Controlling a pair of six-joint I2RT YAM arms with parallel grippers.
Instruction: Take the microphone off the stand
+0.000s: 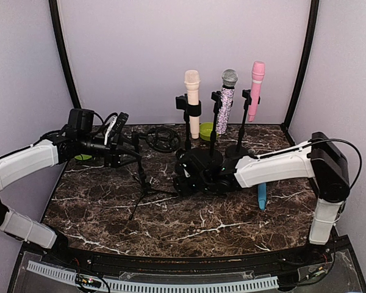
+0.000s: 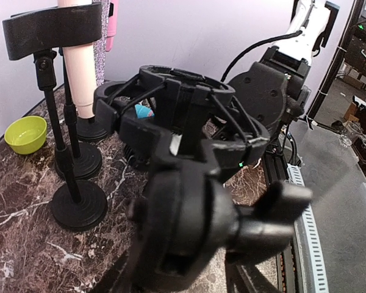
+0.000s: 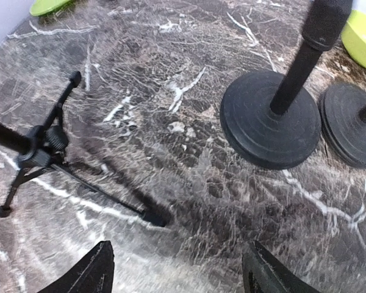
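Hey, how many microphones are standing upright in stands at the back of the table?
3: a cream microphone on the left, a glittery silver microphone in the middle, and a pink microphone on the right. None appears hidden behind them.

Under your right end effector (image 3: 178, 276) lies a dark marble tabletop (image 1: 189, 226) veined in white. Ahead of it you face a plain lilac wall (image 1: 140, 49); matching side walls (image 1: 18, 73) close in, met at black curved posts (image 1: 302, 61). Light falls soft and even.

You have three stands (image 1: 214, 131) in a row along the table's (image 1: 189, 223) back. The tripod (image 1: 144, 180) sits left, nearer you.
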